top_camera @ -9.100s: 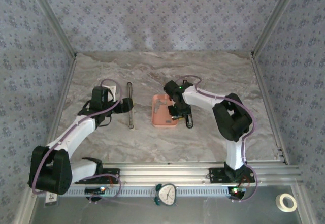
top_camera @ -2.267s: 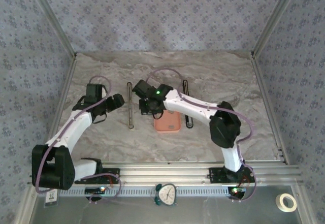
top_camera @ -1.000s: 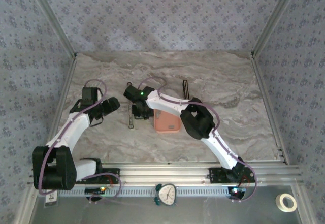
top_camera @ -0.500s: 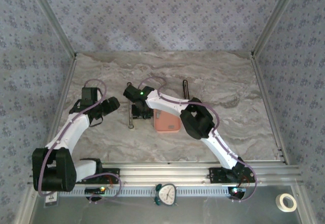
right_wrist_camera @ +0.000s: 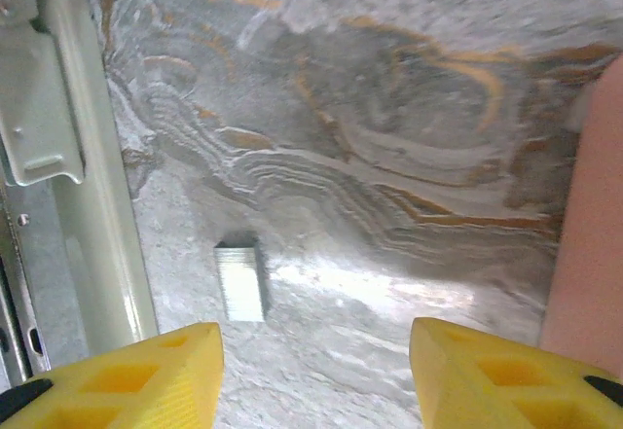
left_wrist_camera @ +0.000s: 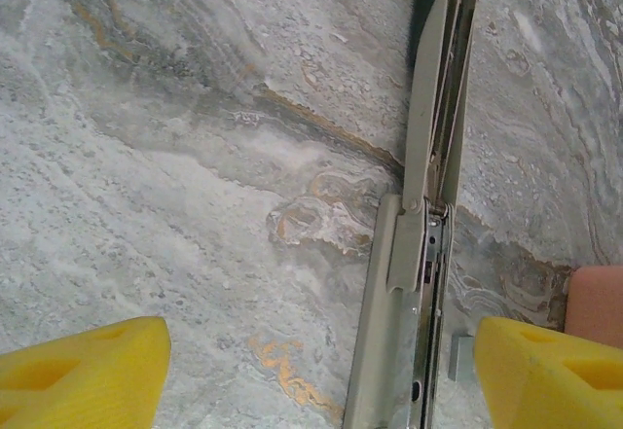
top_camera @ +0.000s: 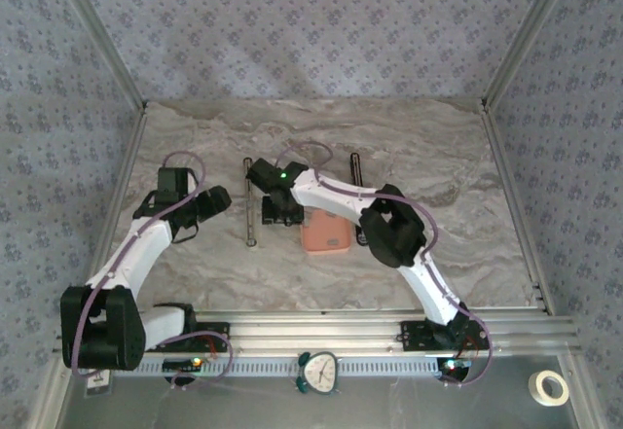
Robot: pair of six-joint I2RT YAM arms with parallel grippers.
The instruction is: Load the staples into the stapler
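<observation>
The stapler [top_camera: 249, 201] lies opened out flat on the marble table, its grey magazine channel [left_wrist_camera: 426, 283] facing up. One short grey strip of staples [right_wrist_camera: 240, 281] lies flat on the table, just right of the stapler [right_wrist_camera: 92, 205] and left of the pink tray [right_wrist_camera: 592, 215]. My right gripper [right_wrist_camera: 316, 371] hovers open over that strip, which touches neither yellow fingertip. In the left wrist view, the strip of staples [left_wrist_camera: 459, 359] lies beside the right fingertip. My left gripper [left_wrist_camera: 316, 380] is open, raised over the table to the left of the stapler with nothing held.
The salmon-pink tray [top_camera: 326, 232] sits right of the stapler, by the right arm's forearm. A second long dark bar [top_camera: 356, 171] lies behind that arm. Metal frame rails border the table [top_camera: 428, 157] on both sides and along the near edge.
My right gripper has opened and the staple strip now lies loose on the table beside the stapler. The right arm shifted well to the left. The left arm has moved a little to the left and turned.
</observation>
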